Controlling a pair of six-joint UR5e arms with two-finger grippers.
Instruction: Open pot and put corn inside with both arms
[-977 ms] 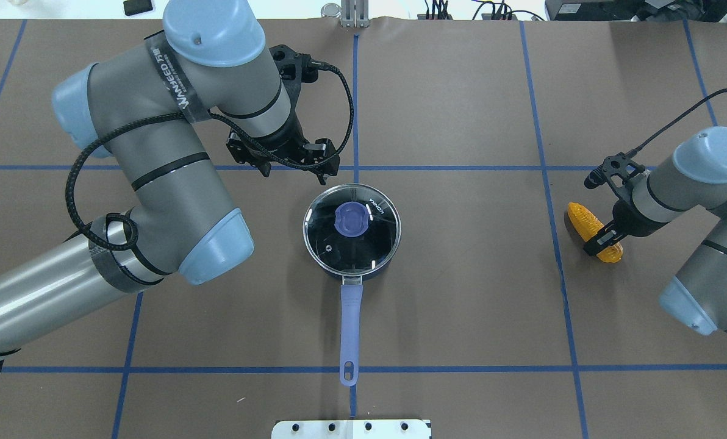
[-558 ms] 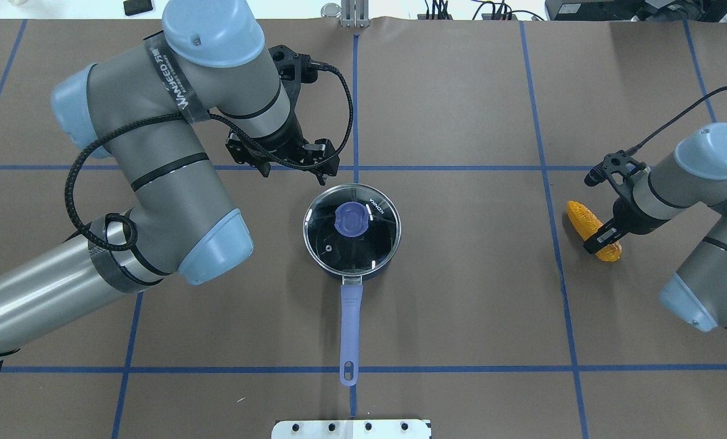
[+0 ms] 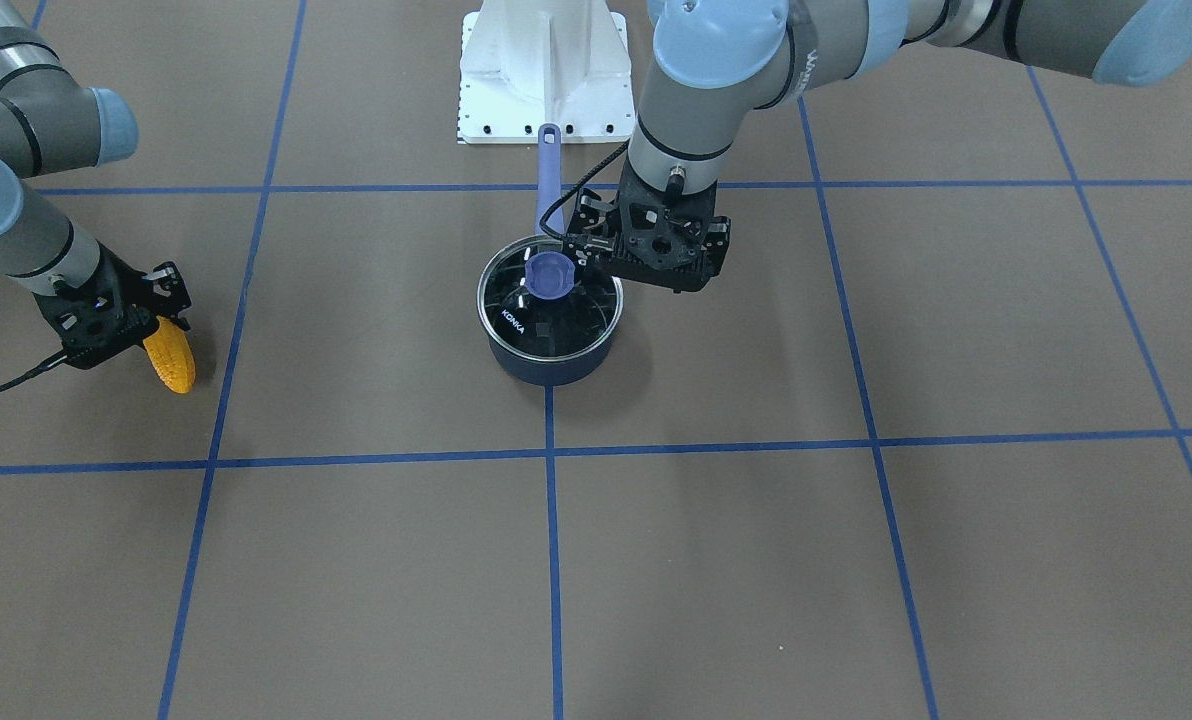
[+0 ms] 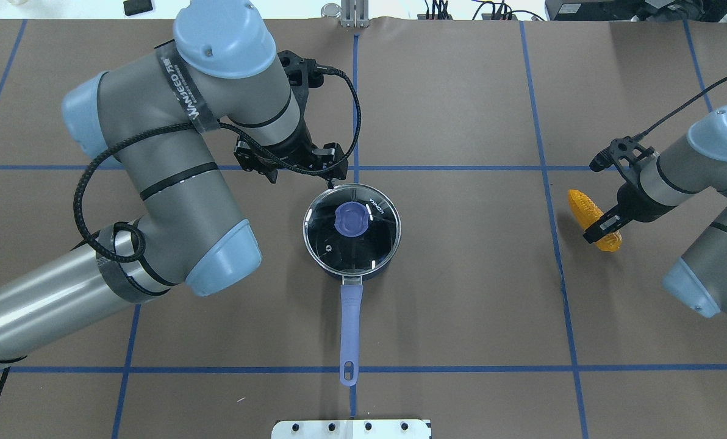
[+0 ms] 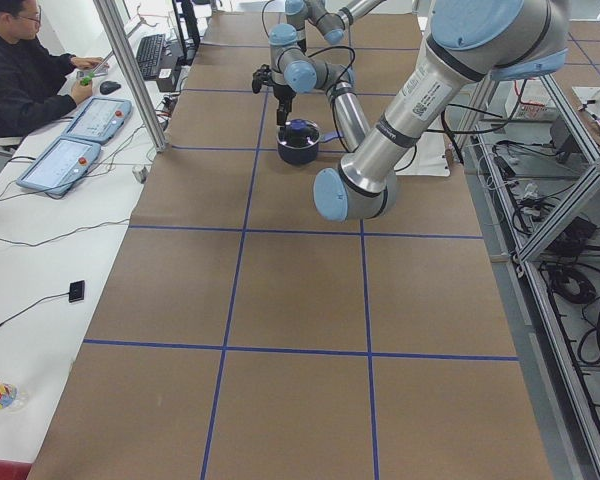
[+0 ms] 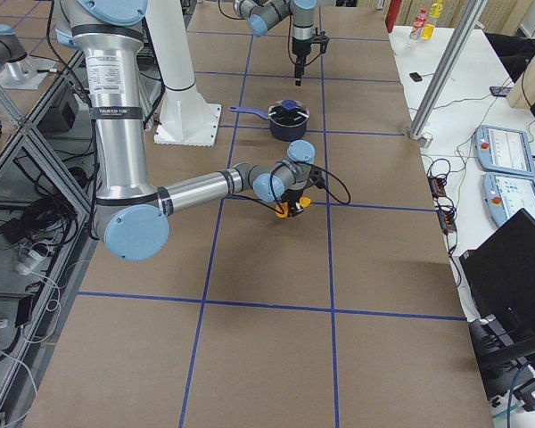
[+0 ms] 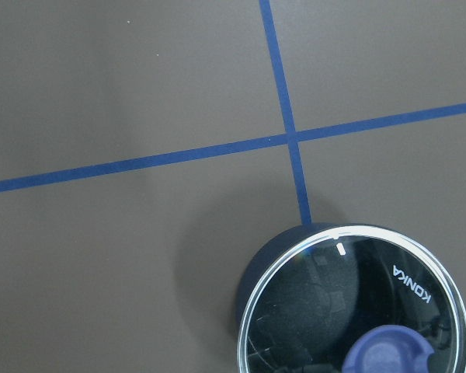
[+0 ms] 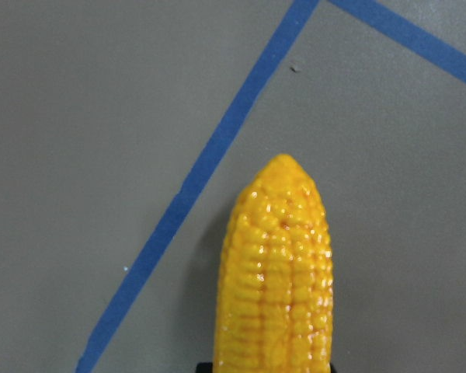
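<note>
The navy pot (image 3: 546,366) stands mid-table with its lavender handle (image 4: 350,317) pointing toward the robot. The glass lid (image 4: 339,247) with its lavender knob (image 4: 351,219) is on it. My left gripper (image 4: 302,177) is open and empty, hovering just beyond the pot's far-left rim. The left wrist view shows the lid (image 7: 318,303) at lower right. The yellow corn (image 4: 595,219) is at the far right. My right gripper (image 4: 601,227) is shut on the corn, across its middle. The corn (image 8: 276,272) fills the lower middle of the right wrist view.
The white robot base plate (image 4: 351,428) lies at the near table edge behind the pot handle. Blue tape lines (image 4: 356,110) grid the brown table. An operator (image 5: 25,70) sits at a side desk in the exterior left view.
My left arm has shifted right, bringing the open gripper closer to the pot's rim. My right gripper has moved a little away from the robot, and the corn has moved with it.
</note>
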